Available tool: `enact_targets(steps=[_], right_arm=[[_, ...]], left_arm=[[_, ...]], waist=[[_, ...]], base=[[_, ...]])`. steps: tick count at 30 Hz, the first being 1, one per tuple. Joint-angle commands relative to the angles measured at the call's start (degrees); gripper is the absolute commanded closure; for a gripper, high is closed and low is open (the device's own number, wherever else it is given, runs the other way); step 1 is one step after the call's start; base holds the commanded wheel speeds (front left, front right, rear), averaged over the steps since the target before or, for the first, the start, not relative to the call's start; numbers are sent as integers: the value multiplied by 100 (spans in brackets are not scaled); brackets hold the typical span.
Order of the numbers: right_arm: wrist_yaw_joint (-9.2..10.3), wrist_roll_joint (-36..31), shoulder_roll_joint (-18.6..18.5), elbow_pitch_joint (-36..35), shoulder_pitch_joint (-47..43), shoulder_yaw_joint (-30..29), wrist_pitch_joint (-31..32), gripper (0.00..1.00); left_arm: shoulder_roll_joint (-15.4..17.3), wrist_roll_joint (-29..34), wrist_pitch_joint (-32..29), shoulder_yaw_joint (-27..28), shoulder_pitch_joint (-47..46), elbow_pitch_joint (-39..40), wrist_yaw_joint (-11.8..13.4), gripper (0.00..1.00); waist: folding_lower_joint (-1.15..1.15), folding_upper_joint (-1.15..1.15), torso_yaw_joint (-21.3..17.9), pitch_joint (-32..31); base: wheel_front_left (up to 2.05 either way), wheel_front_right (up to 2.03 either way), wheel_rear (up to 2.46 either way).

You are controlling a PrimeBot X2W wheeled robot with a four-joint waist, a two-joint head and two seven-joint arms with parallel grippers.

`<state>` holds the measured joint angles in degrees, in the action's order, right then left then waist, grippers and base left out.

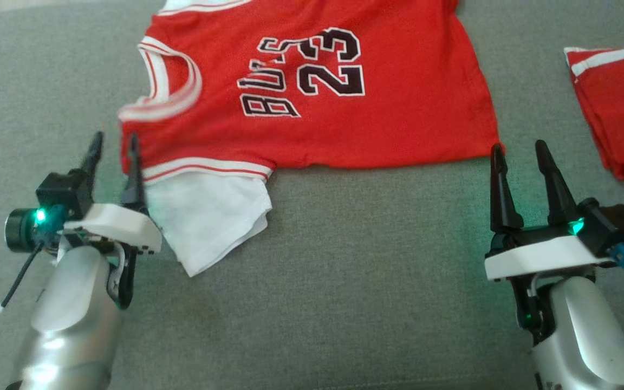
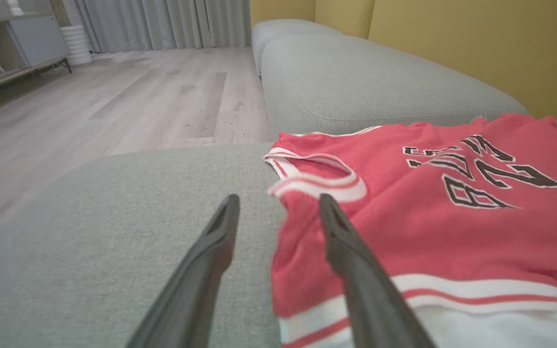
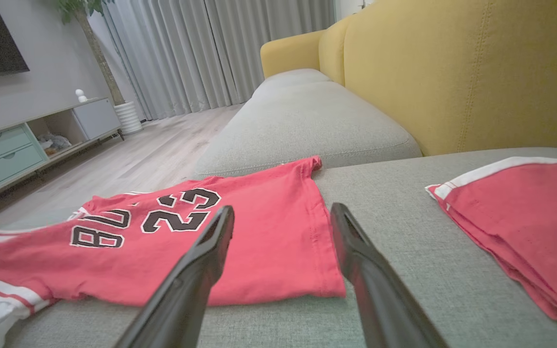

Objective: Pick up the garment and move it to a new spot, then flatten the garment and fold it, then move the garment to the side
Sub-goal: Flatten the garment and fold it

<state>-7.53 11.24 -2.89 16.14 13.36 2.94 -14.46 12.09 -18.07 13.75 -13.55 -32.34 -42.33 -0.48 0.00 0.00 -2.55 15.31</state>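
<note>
The red jersey (image 1: pixel 409 124) lies spread on the grey sofa (image 1: pixel 355 271), collar to the left. The left tool (image 1: pixel 114 138) stands open astride its near-left shoulder edge. The right tool (image 1: pixel 519 146) is open at the near-right hem corner, both likely placed to pinch for folding.

The garment (image 1: pixel 409 124) is red with white-and-red striped trim, black white-edged lettering and a white sleeve. The sofa (image 1: pixel 355 260) is grey. The cloth (image 1: pixel 623 108) at right is red, white-striped.

Head camera looks down; wrist cameras skim low — all share the jersey (image 1: pixel 344 130).
</note>
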Motion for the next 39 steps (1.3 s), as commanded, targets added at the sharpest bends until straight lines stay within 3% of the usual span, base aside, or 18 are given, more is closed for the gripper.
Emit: enact_targets(steps=[1, 22, 30, 39], right_arm=[[4, -20, 1, -136, 8, 139, -53, 0], [4, -66, 2, -94, -492, 22, -53, 0], [4, -81, 2, -162, -474, 90, -53, 0], [4, -172, 2, -236, -355, -3, -53, 0]], left_arm=[[204, 41, 69, 182, -55, 171, 51, 0], [-640, 352, 124, 198, 2437, 2744, 251, 0], [-647, 370, 84, 166, 2411, 2681, 171, 0], [-581, 105, -752, 22, 1845, 1690, -187, 0]], waist=[[0, 0, 38, -82], [0, 0, 595, -986], [0, 0, 558, -841], [0, 0, 358, -314]], base=[[0, 0, 0], [0, 0, 0], [0, 0, 0], [0, 0, 0]])
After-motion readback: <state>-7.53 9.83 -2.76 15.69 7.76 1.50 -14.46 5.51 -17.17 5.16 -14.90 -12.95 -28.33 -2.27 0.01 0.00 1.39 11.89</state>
